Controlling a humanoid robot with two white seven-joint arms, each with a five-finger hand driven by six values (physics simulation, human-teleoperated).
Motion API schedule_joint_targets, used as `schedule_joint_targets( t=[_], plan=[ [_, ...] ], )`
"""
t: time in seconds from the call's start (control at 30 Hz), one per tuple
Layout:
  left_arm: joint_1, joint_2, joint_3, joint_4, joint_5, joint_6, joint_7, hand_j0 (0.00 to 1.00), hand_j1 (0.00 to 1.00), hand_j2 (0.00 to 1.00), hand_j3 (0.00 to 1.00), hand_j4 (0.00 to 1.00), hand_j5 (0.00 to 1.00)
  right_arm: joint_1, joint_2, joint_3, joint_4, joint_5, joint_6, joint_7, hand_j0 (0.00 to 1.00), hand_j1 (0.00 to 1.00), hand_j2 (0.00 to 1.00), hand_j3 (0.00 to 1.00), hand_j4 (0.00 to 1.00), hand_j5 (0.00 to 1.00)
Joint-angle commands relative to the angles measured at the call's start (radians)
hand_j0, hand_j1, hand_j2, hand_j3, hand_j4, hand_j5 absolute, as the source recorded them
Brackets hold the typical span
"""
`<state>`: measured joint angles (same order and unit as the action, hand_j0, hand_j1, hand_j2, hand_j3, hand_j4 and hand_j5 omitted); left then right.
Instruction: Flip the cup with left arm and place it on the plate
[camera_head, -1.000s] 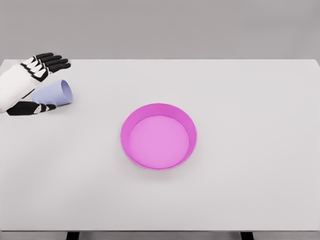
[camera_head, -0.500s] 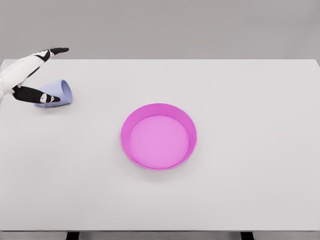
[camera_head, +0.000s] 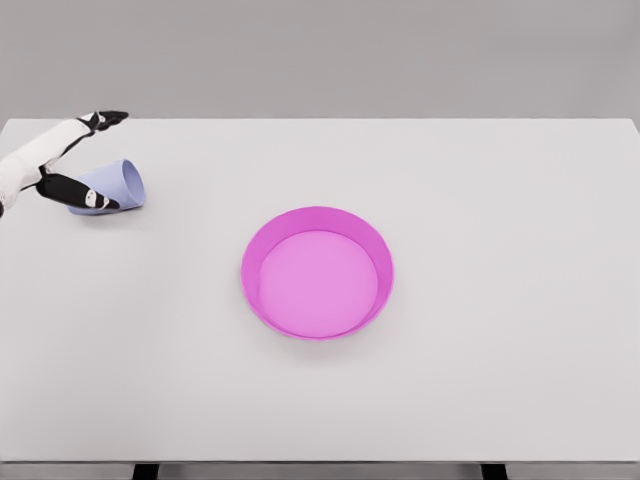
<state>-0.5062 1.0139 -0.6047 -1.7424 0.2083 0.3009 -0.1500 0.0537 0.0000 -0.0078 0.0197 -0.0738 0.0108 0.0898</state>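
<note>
A pale lavender cup lies on its side at the far left of the white table, its mouth facing right. My left hand straddles its base end from the left: the fingers stretch out past the cup's far side and the thumb lies along its near side. The hand is spread and does not close on the cup. A magenta plate with a raised rim sits near the middle of the table, well to the right of the cup. The right arm is out of view.
The white table fills the view, with its front edge near the bottom and a grey wall behind.
My left hand has turned edge-on and drawn back toward the left edge, lowering its fingers beside the cup. The cup and plate have not moved.
</note>
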Motion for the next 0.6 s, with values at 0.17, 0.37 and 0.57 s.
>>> schedule_joint_targets(
  t=[0.17, 0.37, 0.57],
  plan=[
    [-0.014, -0.003, -0.073, 0.038, -0.006, 0.101, 0.012, 1.0, 1.0, 1.0, 1.0, 1.0, 1.0, 0.0, 0.0, 0.0, 0.0, 0.0, 0.0, 0.001, 1.0, 1.0, 1.0, 1.0, 1.0, 1.0],
    [-0.097, -0.006, -0.155, 0.104, -0.006, 0.122, 0.012, 1.0, 1.0, 1.0, 1.0, 1.0, 1.0, 0.0, 0.0, 0.0, 0.0, 0.0, 0.0, 0.001, 1.0, 1.0, 1.0, 1.0, 1.0, 1.0],
    [-0.17, -0.043, -0.244, 0.159, -0.007, 0.121, 0.004, 1.0, 1.0, 1.0, 1.0, 1.0, 1.0, 0.0, 0.0, 0.0, 0.0, 0.0, 0.0, -0.001, 1.0, 1.0, 1.0, 1.0, 1.0, 1.0]
  ],
)
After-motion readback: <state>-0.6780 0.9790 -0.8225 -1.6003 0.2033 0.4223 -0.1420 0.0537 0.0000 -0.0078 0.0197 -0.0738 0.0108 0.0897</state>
